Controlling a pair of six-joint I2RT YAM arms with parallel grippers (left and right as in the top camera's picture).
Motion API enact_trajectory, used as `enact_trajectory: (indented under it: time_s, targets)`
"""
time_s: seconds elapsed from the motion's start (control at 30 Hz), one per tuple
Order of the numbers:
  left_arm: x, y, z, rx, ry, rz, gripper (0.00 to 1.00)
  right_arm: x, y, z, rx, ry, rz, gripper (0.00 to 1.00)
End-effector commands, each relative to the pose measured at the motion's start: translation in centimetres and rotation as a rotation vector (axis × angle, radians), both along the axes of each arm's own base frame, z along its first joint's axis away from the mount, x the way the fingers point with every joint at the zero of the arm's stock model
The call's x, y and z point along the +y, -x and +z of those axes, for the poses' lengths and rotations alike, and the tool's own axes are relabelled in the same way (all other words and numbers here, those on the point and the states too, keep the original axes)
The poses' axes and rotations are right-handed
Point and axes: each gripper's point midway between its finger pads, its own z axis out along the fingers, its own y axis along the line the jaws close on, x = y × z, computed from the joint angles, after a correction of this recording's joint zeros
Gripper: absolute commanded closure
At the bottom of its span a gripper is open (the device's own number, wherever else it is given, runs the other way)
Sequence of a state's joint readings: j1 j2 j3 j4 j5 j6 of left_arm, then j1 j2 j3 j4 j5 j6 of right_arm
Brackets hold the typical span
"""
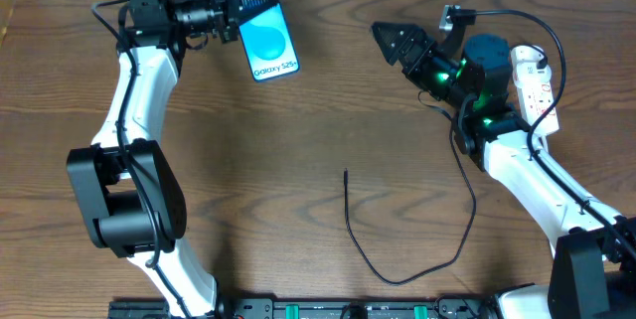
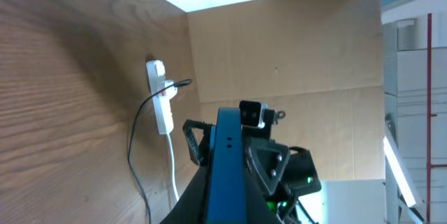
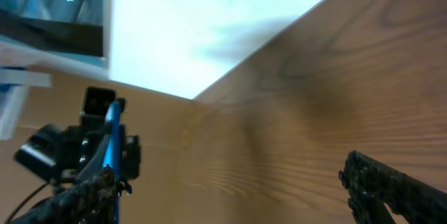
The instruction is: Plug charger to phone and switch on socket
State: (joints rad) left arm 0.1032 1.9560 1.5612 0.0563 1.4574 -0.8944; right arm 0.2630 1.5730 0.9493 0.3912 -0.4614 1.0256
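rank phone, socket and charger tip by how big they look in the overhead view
1. phone
2. socket, partly hidden, so its place against the phone is unsure
3. charger tip, clearly smallest

Your left arm reaches forward from its base, its wrist turned sideways. Its gripper (image 1: 256, 1) has its jaws clamped on one end of the phone (image 1: 270, 46). Your right gripper (image 1: 390, 41) points toward it from well apart, jaws spread wide.
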Motion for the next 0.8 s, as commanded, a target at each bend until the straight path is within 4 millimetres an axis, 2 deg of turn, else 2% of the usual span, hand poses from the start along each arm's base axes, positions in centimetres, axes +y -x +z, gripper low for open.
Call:
enact_trajectory:
  time_s: [0.0,0.13,0.2,0.27,0.33,0.37,0.5,0.63,0.77]
  targets:
    - [0.4,0.9,0.2,-0.046,0.011,-0.038,0.93,-0.6,-0.7,1.4,-0.053,0.069,-0.028,0.01]
    - [0.8,0.9,0.0,-0.041,0.011,-0.029,0.93,0.2,-0.2,1.2,0.0,0.168,0.019,0.01]
    - [0.8,0.8,0.0,-0.04,0.011,-0.028,0.93,0.9,0.6,0.3,0.03,0.248,0.05,0.01]
    - [0.8,0.8,0.0,-0.04,0.011,-0.028,0.93,1.6,2.3,-2.5,0.12,0.375,0.054,0.01]
    - [0.8,0.8,0.0,-0.04,0.011,-0.028,0.93,2.0,3.6,-4.5,0.17,0.469,0.053,0.01]
    - [0.8,0.8,0.0,-0.04,0.01,-0.025,0.93,2.9,4.5,-5.2,0.166,0.514,0.091,0.01]
    - [0.8,0.8,0.0,-0.04,0.01,-0.025,0.93,5.7,7.3,-6.6,0.186,0.562,0.195,0.01]
    - [0.9,0.8,0.0,-0.04,0.01,-0.024,0.93,6.8,8.1,-7.1,0.181,0.597,0.205,0.01]
    - [0.9,0.8,0.0,-0.04,0.01,-0.024,0.93,7.2,9.2,-10.3,0.231,0.702,0.23,0.01]
